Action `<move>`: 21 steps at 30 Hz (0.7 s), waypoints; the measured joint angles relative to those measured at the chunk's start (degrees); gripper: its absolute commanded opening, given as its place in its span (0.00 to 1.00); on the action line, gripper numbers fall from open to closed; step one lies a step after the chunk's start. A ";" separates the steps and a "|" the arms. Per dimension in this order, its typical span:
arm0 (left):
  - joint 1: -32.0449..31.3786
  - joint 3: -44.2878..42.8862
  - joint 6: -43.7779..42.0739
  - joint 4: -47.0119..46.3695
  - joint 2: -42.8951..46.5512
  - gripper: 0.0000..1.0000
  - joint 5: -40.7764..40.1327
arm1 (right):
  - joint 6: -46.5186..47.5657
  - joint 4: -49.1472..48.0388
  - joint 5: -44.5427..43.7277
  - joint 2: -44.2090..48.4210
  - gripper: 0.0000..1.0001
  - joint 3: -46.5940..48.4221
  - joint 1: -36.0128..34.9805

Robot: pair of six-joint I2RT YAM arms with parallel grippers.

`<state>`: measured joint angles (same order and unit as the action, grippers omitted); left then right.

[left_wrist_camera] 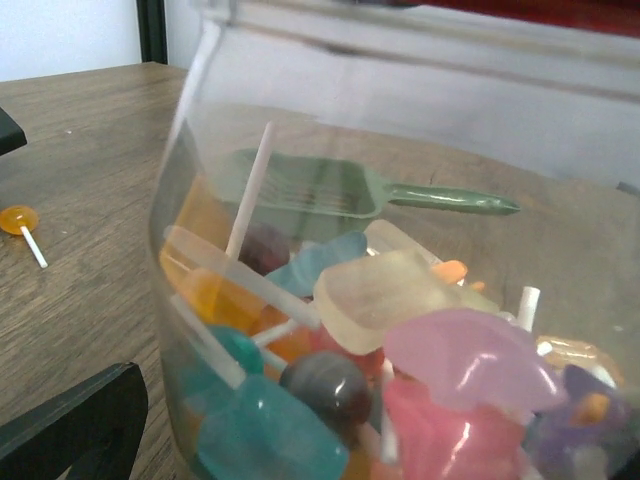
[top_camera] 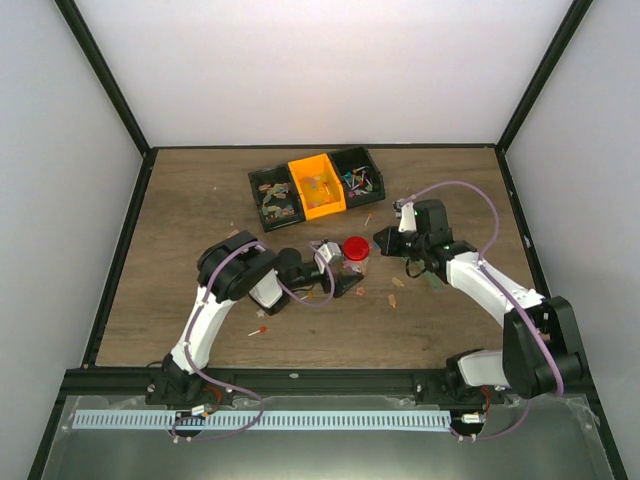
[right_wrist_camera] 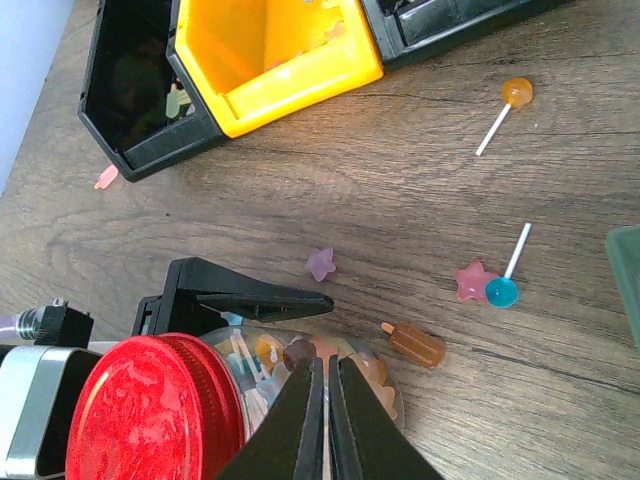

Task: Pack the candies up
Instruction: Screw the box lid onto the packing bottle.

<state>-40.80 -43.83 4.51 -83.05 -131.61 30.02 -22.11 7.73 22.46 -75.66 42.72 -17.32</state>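
Top external view, from the left: a broad stretch of bare table is seen, with one lollipop lying near the front rail. Next, the left gripper is set low beside the jar, its fingers spread to either side of the glass. From the left wrist a strip of wood is seen between one finger and the jar wall, so nothing is judged to be clamped. The candies are heaped inside the jar, filling its lower part, and a red lid is set on top, so the packing is judged largely done. More sweets are held in the bins just beyond the jar. Loose pieces are scattered on the wood around it: a star, a brown bar and a blue lollipop. If these are to be packed too, the lid would have to come off. The right gripper is held to the right of the jar, fingers pressed together on nothing, tips close to the left arm's finger. At the right lies the green scoop. Ample room is offered on the left and toward the front rail. Little is offered between jar, bins and the two grippers, and the right side is hemmed in by the scoop and the cage wall.
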 measured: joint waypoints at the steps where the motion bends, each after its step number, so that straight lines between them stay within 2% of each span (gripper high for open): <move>1: 0.00 -0.13 0.00 0.09 0.00 0.96 0.00 | 0.00 -0.04 -0.02 0.00 0.03 0.11 0.00; 13: 0.00 -2.34 0.28 0.94 -0.02 0.81 0.02 | -1.07 0.83 -0.63 0.48 0.03 1.11 0.09; 21: 0.00 -2.34 0.28 0.87 -0.02 0.79 0.02 | -2.40 0.79 -0.66 1.20 0.06 2.03 0.11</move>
<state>-40.80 -46.17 4.80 -82.17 -131.63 30.04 -24.51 8.51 21.80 -74.46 44.75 -17.21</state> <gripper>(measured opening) 0.808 0.033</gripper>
